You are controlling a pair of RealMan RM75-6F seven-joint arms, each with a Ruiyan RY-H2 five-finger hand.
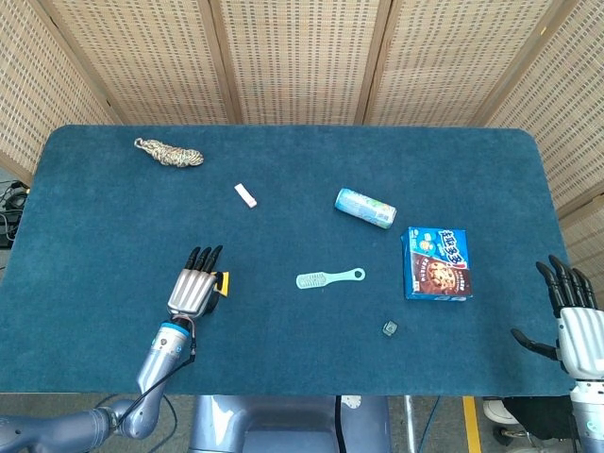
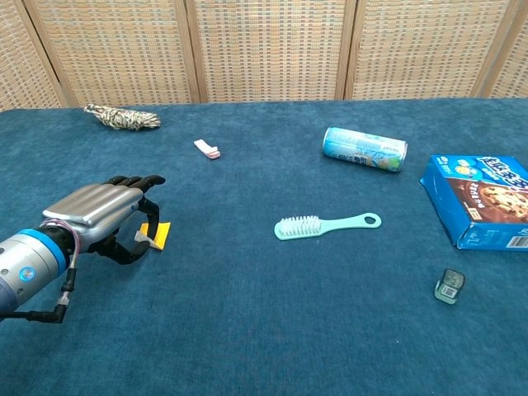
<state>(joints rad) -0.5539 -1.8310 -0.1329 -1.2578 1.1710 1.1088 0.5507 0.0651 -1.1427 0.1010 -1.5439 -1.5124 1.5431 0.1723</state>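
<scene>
- The left hand lies low near the bench's front-left corner, its fingers curled around a small yellow piece, seemingly pinching it.
- The piece stands tilted on edge, on the hand's inner side.
- The right hand hovers off the front-right corner, fingers spread, holding nothing.
- Blue carpeted surface; woven screens stand behind.

Brush, can, cookie box (blue), rope.
</scene>
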